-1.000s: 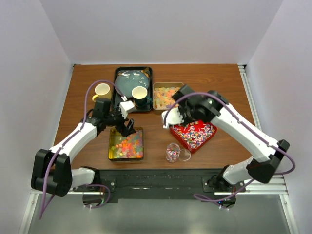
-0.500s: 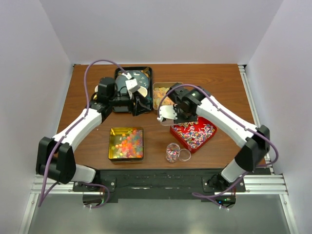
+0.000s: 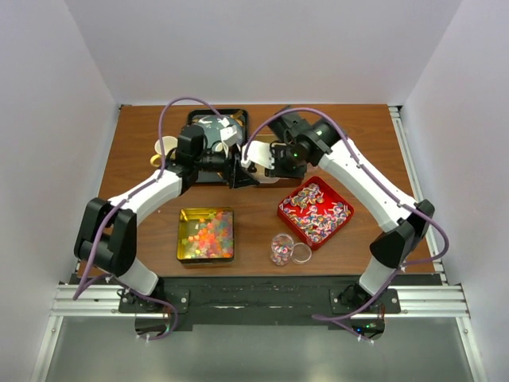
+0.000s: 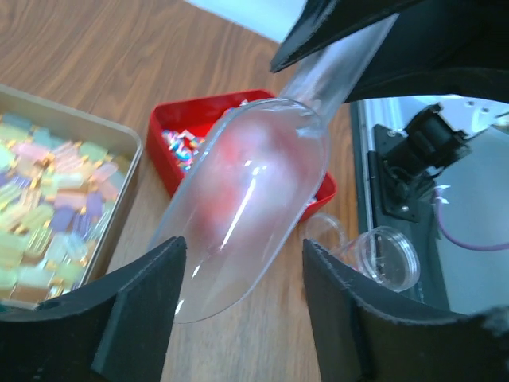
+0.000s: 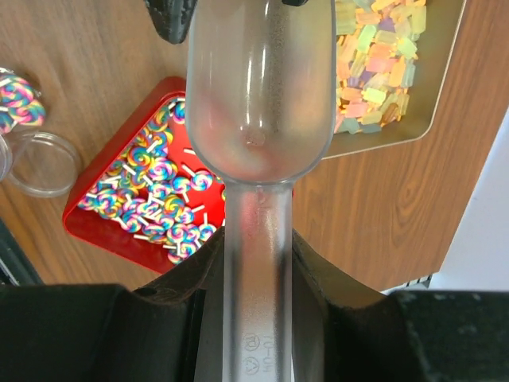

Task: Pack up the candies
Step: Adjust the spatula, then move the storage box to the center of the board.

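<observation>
My right gripper (image 5: 256,263) is shut on the handle of a clear plastic scoop (image 5: 258,87), held above the table's middle (image 3: 248,159). The scoop's empty bowl (image 4: 254,191) lies between the fingers of my open left gripper (image 4: 242,263), with a gap on the right side. The two grippers meet tip to tip: left gripper (image 3: 237,171), right gripper (image 3: 269,161). The candies sit in three containers: pastel cubes in a gold tin (image 5: 382,64), swirl lollipops in a red tray (image 3: 316,211), bright cubes in a gold tin (image 3: 207,235).
A small clear jar (image 3: 280,248) holding some sweets stands by its lid (image 3: 301,253) near the front edge. A black tray (image 3: 238,115) with a dark plate and a cup lies at the back, a yellow cup (image 3: 165,146) left of it.
The left arm swung from over the bright-cube tin to the back middle and narrowed its jaws. The right arm carried the scoop back and left to meet it.
</observation>
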`<action>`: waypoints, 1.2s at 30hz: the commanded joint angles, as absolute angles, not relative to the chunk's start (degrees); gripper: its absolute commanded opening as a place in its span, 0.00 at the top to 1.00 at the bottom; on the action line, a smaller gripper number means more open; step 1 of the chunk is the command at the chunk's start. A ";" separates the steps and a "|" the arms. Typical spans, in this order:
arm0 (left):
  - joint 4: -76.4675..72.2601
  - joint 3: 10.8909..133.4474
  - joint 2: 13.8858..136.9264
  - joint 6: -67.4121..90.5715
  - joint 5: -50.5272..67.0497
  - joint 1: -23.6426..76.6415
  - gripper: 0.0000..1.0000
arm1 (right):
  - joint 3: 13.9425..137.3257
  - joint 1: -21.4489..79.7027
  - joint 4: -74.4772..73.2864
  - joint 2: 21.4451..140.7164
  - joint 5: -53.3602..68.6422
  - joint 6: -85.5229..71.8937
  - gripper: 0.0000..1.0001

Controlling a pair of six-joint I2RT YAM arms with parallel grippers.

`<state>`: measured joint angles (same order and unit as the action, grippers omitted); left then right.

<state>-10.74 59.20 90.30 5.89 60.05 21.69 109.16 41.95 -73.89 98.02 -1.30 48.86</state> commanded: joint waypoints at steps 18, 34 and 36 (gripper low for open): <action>46.48 54.60 75.24 -30.50 28.31 0.00 0.14 | 86.83 38.50 -65.83 83.23 -2.99 47.72 1.00; 44.65 53.96 87.35 -30.23 22.93 -1.85 0.39 | 88.42 37.35 -65.22 85.52 -3.51 47.55 1.00; 44.82 55.89 88.76 -30.06 25.65 -1.67 0.45 | 88.42 37.44 -65.21 85.43 -3.95 47.55 1.00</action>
